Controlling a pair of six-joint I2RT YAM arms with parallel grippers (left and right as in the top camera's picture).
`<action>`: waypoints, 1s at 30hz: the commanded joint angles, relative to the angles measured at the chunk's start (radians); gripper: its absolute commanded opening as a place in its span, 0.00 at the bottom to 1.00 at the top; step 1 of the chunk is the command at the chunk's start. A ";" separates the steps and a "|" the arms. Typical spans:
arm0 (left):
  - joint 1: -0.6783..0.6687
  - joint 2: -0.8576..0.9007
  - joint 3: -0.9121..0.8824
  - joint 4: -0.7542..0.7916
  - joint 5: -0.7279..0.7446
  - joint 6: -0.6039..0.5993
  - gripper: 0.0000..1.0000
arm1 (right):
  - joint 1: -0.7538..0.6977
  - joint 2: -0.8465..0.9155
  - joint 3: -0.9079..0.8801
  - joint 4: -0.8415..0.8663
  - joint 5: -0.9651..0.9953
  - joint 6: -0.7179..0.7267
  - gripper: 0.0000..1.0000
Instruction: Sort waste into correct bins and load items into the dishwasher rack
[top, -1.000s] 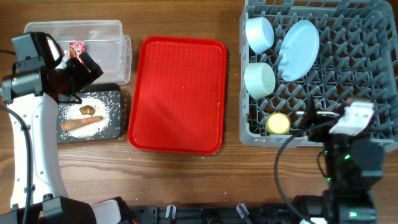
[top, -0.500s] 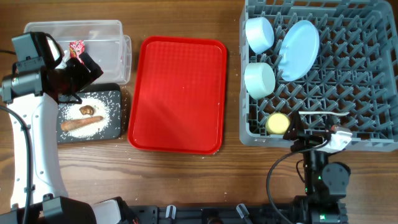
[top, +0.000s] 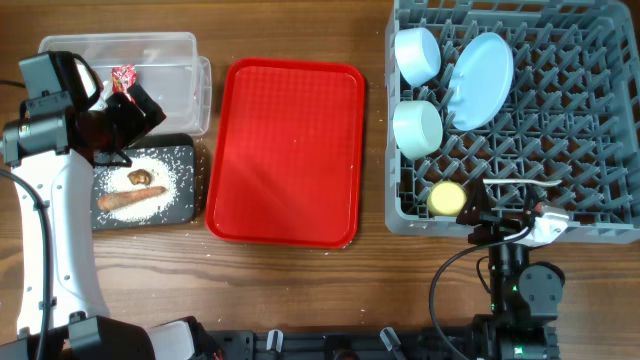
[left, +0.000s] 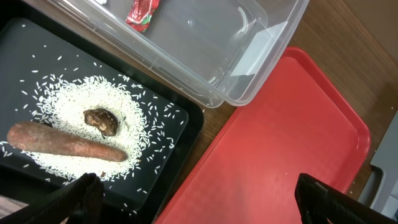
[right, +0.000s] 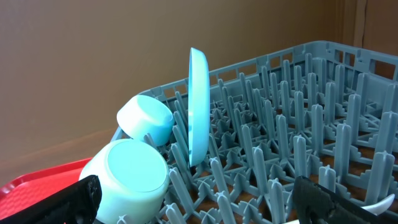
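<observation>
The grey dishwasher rack (top: 600, 60) holds the pale blue plate (top: 481, 66) upright, two mint bowls (top: 417, 52) (top: 418, 129), the yellow cup (top: 447, 198) and the white spoon (top: 520, 183). My right gripper (top: 503, 220) is open and empty at the rack's front edge. Its wrist view shows the plate (right: 198, 106) and the bowls (right: 132, 176). My left gripper (top: 122, 118) is open and empty over the bins. The red wrapper (left: 142, 12) lies in the clear tub (left: 249, 56). Rice (left: 74, 106), the brown lump (left: 102, 121) and the long orange-brown piece (left: 62, 143) lie in the black tray (left: 180, 134). The napkin is partly visible in the clear tub.
The flat red serving tray (top: 290, 150) lies between the bins and the rack, and it also shows in the left wrist view (left: 280, 143). A few rice grains lie on the wooden table (top: 300, 290) beside the black tray.
My right arm has pulled back from over the rack toward the table's front edge, and the spoon now lies uncovered in the rack. The left arm has not moved.
</observation>
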 joint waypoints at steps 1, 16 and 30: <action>0.002 -0.009 0.006 0.003 0.005 -0.009 1.00 | -0.005 -0.013 0.000 0.004 -0.017 0.015 1.00; -0.163 -0.351 -0.473 0.584 -0.042 0.157 1.00 | -0.005 -0.013 0.000 0.004 -0.017 0.015 1.00; -0.172 -1.202 -1.289 1.011 0.008 0.147 1.00 | -0.005 -0.013 0.000 0.004 -0.017 0.014 1.00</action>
